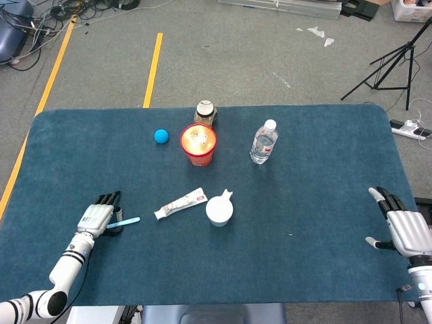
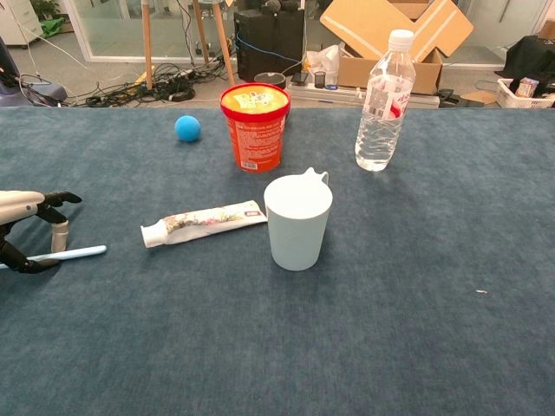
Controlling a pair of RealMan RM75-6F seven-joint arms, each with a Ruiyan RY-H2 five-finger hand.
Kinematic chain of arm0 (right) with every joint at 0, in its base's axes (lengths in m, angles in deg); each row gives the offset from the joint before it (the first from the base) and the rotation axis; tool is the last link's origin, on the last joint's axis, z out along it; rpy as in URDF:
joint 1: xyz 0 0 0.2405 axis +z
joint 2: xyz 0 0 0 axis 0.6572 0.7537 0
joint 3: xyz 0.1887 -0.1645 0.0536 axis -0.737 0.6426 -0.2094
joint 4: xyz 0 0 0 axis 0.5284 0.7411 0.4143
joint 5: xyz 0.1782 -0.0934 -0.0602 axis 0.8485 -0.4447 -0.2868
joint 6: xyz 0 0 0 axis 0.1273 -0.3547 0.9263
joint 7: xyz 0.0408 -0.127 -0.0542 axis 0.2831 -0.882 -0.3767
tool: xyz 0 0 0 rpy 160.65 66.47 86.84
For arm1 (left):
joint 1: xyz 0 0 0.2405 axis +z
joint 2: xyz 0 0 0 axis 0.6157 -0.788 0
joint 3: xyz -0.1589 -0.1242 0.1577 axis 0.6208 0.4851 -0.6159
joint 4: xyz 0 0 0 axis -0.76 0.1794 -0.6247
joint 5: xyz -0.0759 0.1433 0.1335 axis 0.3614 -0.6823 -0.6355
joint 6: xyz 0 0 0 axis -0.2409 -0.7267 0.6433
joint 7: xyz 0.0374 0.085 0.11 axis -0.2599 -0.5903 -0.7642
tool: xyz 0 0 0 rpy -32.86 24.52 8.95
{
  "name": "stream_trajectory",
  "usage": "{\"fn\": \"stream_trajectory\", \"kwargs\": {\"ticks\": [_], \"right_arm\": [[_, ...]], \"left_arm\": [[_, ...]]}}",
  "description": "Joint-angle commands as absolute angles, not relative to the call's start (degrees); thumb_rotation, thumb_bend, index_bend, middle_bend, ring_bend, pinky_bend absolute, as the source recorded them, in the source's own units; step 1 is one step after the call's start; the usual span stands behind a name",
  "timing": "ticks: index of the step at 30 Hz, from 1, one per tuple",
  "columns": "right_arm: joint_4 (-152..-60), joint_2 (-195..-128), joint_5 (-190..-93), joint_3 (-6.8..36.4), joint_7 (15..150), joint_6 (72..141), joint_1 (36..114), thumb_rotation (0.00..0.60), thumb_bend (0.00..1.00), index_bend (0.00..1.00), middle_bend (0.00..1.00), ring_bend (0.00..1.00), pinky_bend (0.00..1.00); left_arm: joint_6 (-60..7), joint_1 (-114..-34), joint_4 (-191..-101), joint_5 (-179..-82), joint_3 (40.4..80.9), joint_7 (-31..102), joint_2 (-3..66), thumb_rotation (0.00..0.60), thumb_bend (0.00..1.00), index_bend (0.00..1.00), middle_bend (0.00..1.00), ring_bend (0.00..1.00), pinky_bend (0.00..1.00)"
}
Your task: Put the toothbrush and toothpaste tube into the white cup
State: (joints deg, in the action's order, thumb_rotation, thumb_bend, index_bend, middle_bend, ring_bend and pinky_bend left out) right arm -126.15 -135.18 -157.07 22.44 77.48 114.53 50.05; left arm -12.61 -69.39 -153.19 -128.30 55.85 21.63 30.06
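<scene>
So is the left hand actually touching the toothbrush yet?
Touching. In the chest view the left hand has its fingers closed around the toothbrush, whose free end tilts up off the table.

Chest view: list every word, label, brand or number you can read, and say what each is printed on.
None can be read.
Red tub: white print block, too small.
Toothpaste tube: patterned print, blurred.
Water bottle: red and white label, illegible.
White cup: no print showing.
</scene>
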Motion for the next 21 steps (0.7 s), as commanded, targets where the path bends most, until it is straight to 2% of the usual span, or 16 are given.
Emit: {"fn": "stream_trajectory", "kwargs": {"ticks": [1,21], "right_arm": [[-126.2,-135.2,-157.1,22.5,77.4,114.5,50.0,0.6,0.0,0.06,0.09,0.13,0.58],[-126.2,-135.0,-157.4,22.4,77.8,114.9,49.9,0.6,0.0,0.06,0.09,0.13,0.58]], "left_arm": [[-12.8,-69.2,-153.2,-128.3,55.8,21.8,30.1,0.6,0.36,0.55,0.0,0.0,0.0],[-15.1,-68.2,-154.4,-129.6,56.1,22.8,29.6,0.6,0.36,0.57,0.0,0.0,0.0]]}}
